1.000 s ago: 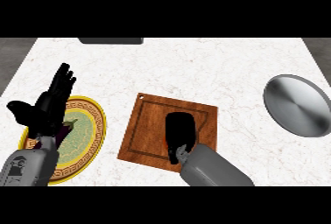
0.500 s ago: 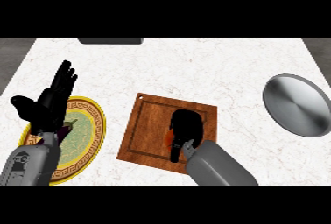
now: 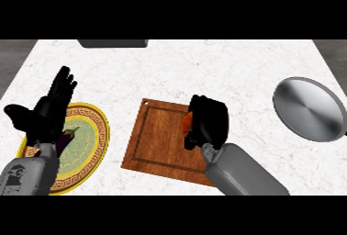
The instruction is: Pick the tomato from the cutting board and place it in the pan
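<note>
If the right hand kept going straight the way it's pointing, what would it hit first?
Probably nothing: beyond the far edge of the cutting board, only bare counter shows ahead of the right hand. The pan lies off to its right.

no readable text, labels, brands, numbers or signs anywhere

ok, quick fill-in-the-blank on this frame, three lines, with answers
1. The right hand is curled round the ____ over the cutting board.
2. The cutting board lies between the plate and the ____.
3. The ____ rests open, fingers up, above the plate.

Missing words: tomato; pan; left hand.
</note>
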You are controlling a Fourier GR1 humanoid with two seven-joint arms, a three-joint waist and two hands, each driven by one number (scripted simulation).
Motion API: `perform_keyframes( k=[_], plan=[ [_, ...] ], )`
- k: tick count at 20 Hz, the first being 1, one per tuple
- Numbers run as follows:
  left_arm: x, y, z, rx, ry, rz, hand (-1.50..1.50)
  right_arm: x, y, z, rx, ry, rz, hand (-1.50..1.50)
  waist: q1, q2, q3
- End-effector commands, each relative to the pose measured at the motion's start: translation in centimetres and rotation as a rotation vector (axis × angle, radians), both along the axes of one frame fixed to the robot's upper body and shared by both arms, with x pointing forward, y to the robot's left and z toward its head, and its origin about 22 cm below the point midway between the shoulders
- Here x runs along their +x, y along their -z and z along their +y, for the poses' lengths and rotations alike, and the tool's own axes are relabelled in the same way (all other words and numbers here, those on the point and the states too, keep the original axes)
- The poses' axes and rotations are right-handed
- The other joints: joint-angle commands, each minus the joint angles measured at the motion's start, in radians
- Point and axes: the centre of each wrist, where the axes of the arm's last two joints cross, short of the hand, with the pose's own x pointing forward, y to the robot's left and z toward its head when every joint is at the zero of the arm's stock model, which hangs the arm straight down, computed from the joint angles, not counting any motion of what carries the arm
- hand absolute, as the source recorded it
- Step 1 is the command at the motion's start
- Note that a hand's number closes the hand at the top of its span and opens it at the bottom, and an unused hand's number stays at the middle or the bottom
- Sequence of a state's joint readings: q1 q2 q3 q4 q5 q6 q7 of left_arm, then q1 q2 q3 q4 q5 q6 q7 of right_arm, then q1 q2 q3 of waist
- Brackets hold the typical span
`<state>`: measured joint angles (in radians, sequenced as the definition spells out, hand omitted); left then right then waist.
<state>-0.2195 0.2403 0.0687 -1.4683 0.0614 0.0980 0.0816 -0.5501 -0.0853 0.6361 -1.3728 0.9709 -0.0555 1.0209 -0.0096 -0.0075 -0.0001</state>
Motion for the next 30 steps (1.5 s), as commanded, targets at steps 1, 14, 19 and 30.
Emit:
perform_keyframes(
  k=[1, 14, 19, 30],
  plan=[
    [-0.6, 0.7, -0.6, 0.008, -0.004, 0.003, 0.00, -0.9, -3.1, -1.4, 0.036, 0.090, -0.198, 1.50, -0.006, 0.000, 0.000],
    [0.3, 0.3, -1.3, -0.003, 0.005, -0.010, 0.00, 0.7, -8.8, -13.6, 0.333, 0.318, -0.475, 1.50, -0.003, 0.007, 0.001],
    [0.6, 0.2, -1.1, -0.005, 0.013, -0.021, 0.00, 2.3, -6.7, -21.7, 0.260, 0.380, -0.450, 1.50, 0.006, 0.009, 0.001],
    [1.0, 0.1, -1.0, -0.014, 0.036, -0.010, 0.00, 5.5, -0.9, -35.8, 0.038, 0.528, -0.453, 1.50, 0.034, 0.021, 0.002]
  ],
)
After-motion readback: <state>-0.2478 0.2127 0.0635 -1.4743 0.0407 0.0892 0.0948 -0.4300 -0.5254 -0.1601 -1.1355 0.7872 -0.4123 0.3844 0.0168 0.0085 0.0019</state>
